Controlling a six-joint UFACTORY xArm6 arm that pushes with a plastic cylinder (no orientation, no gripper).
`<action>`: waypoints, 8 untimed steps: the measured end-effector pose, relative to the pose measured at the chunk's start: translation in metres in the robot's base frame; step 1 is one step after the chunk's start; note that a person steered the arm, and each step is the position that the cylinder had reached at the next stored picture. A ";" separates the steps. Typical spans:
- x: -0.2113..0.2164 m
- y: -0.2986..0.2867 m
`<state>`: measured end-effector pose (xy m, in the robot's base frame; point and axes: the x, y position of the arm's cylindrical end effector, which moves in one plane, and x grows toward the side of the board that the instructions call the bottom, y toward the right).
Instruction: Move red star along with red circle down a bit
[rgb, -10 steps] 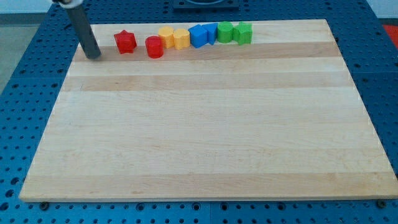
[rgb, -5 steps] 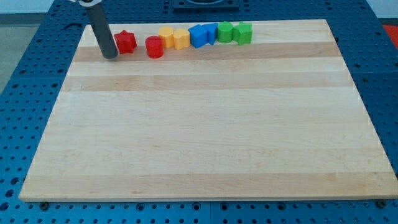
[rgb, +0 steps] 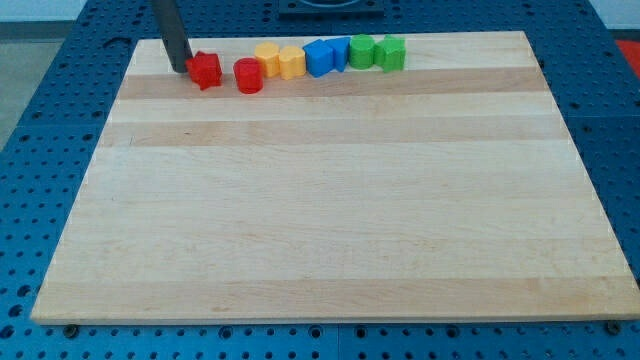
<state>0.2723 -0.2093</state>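
My tip (rgb: 181, 68) touching red star (rgb: 206, 70) (view's left), red circle (rgb: 248, 76) right.

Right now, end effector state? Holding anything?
No gripper, just a rod: my tip holds nothing and sits at the red star, on its upper-left side in the view, apparently touching.

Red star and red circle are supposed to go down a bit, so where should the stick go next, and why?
Probably a short push toward the view's bottom. My tip sits at the red star's upper-left edge, so pushing down should slide it. The red circle to its right would likely need its own push.
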 end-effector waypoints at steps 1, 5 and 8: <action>0.022 0.017; -0.006 0.070; 0.056 0.111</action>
